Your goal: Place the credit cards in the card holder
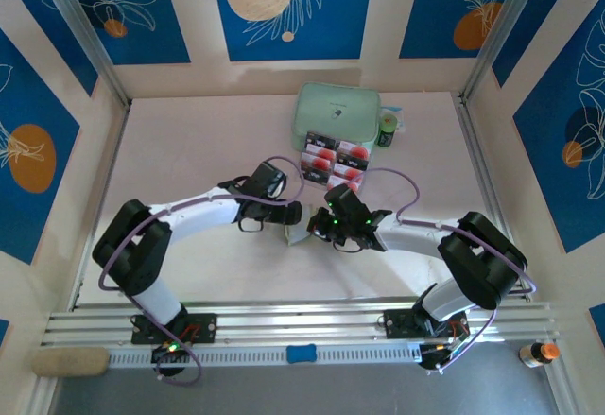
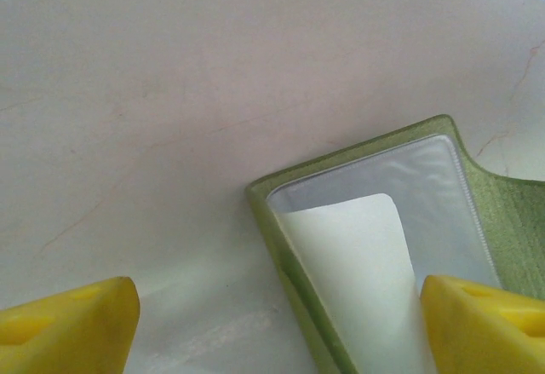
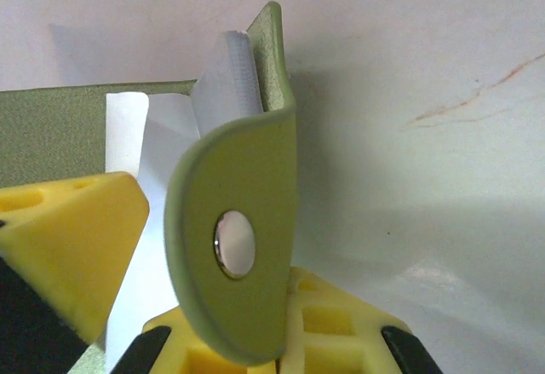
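Pinching card holder [image 3: 247, 161] by its snap flap, R gripper [image 3: 204, 306] is clamped tight so pockets stand open mid-table. L gripper [image 2: 272, 323] gapes wide, gripping nothing, straddling pocket w/ pale sheet [image 2: 358, 263], prob a card. Credit cards [image 1: 334, 160] sit by mint case [image 1: 336, 112].

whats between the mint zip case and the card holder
The credit cards, in rows, between zip case and card holder; top view shows it.

Both arms, left arm [image 1: 189, 212] and right arm [image 1: 416, 237], fold inward at the elbows so the wrists nearly meet in the middle. Left pincer [image 1: 295, 216] has its yellow fingers [image 2: 68, 323] spread wide, right pincer [image 1: 321, 230] is clamped tight.
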You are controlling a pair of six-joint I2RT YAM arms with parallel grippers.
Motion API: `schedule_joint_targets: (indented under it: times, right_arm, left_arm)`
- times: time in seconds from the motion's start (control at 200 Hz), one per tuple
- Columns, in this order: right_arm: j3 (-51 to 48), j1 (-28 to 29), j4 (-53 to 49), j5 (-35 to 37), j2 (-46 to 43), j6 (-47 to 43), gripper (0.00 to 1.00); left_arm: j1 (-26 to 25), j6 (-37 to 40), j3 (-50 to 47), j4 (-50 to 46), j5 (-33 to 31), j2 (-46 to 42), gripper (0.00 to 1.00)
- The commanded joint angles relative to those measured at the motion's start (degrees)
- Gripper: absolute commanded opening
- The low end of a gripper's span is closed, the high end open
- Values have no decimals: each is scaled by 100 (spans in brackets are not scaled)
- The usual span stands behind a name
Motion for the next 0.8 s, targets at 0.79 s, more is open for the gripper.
schedule_joint_targets:
  times: [0.79]
  right_arm:
    - [-320,-152,-239,226,-593,175,35]
  left_arm:
    - [-1,642,86,-1163,-1315,308,79]
